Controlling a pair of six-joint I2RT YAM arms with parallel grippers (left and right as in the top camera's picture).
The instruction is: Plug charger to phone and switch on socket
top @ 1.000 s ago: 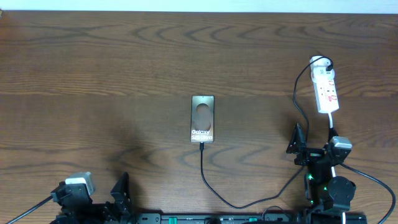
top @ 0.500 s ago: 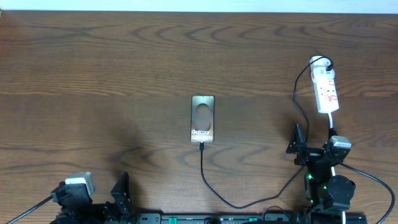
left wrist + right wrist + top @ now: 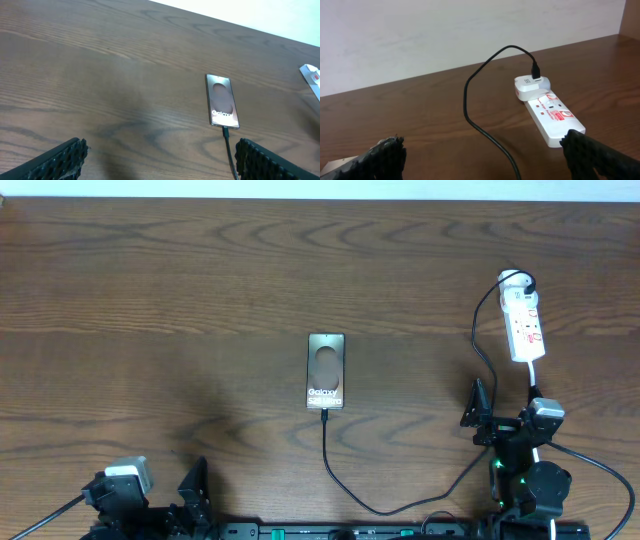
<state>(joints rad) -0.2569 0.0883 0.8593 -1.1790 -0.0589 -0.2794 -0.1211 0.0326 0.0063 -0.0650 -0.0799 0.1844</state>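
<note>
we find the left gripper (image 3: 160, 162) and right gripper (image 3: 485, 160) both wide and empty, the right one facing the socket (image 3: 552, 119) just ahead. the charger (image 3: 325, 445) meets the phone (image 3: 326, 370) at its near edge, well apart from the socket. reaching to switch on could snag that cable and pull its tip loose.

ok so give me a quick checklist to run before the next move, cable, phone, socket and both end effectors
1. Plug tip at the phone: ok. The charger meets the phone at its near short edge; how deep it sits, cannot tell.
2. Other end powered: ok. The cable runs into a white adapter on the far end of the socket.
3. Socket switched on: cannot tell; the switch position is too small to read.
4. Left end effector free: ok, open and empty, near the table edge.
5. Right end effector free: ok, open and empty, facing the socket.
</note>
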